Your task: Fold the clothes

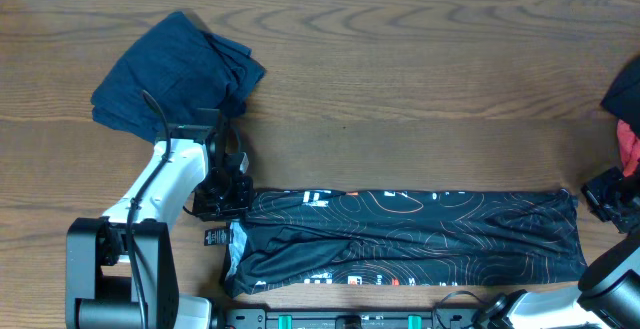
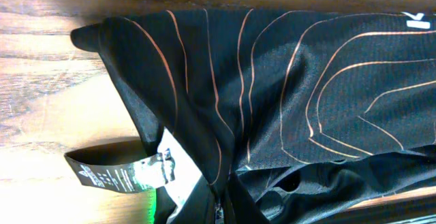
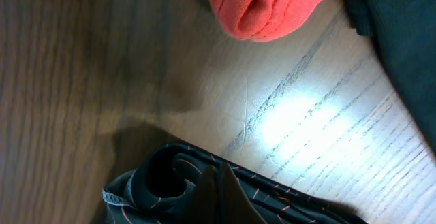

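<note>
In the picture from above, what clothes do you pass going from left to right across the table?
dark blue cloth → black jersey → red cloth, at the right edge

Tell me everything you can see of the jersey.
The black jersey, mesh-like fabric with orange contour lines and white markings, lies on the wooden table, folded into a long, slightly wrinkled band. A black tag hangs off its left end. The left gripper and right gripper sit at its ends.
</note>
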Available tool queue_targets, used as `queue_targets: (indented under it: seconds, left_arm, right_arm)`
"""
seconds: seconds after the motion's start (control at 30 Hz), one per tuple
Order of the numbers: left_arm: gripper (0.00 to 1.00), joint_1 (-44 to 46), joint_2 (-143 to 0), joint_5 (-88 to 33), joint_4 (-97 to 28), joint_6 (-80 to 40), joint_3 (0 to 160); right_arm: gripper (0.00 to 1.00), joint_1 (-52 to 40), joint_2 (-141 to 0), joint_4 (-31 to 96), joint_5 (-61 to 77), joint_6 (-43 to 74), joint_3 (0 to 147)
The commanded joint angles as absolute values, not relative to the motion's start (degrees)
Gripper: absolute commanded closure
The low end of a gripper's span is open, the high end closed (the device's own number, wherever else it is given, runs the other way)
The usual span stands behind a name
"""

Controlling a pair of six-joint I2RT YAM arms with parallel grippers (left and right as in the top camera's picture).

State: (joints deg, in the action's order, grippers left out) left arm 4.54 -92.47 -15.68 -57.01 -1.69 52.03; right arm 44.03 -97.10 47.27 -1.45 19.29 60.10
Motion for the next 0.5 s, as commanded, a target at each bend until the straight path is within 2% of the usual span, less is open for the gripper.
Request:
queue_targets:
  seconds: [0.0,0.07,0.13,0.33,0.47]
  left_arm:
    - [0.94,4.19,-91.61,-14.09,-57.34,-2.42,53.25]
    - [0.94,4.19,-91.61,-14.17,-57.14,-2.44,53.25]
    - [0.94,4.19,-91.61,-14.35,-56.97,-2.44,53.25]
    - [0.94,4.19,-91.61,-14.5,-56.6,-2.44,53.25]
    - [0.94,4.19,-91.61,-14.5,-56.51,-2.44,53.25]
  right_arm:
    - [0.87,44.49,-96.64,45.82,5.8,17.02,60.86]
    - [0.7,44.16,-96.64,44.23,14.48,10.33,60.86]
    - [0.63,43.83,-96.64,43.97,15.4,9.72,60.86]
    - [0.62,40.51,-96.66,43.0,14.74,7.77,60.12]
    - [0.62,37.04,-96.66,42.63,8.45,7.64,58.43]
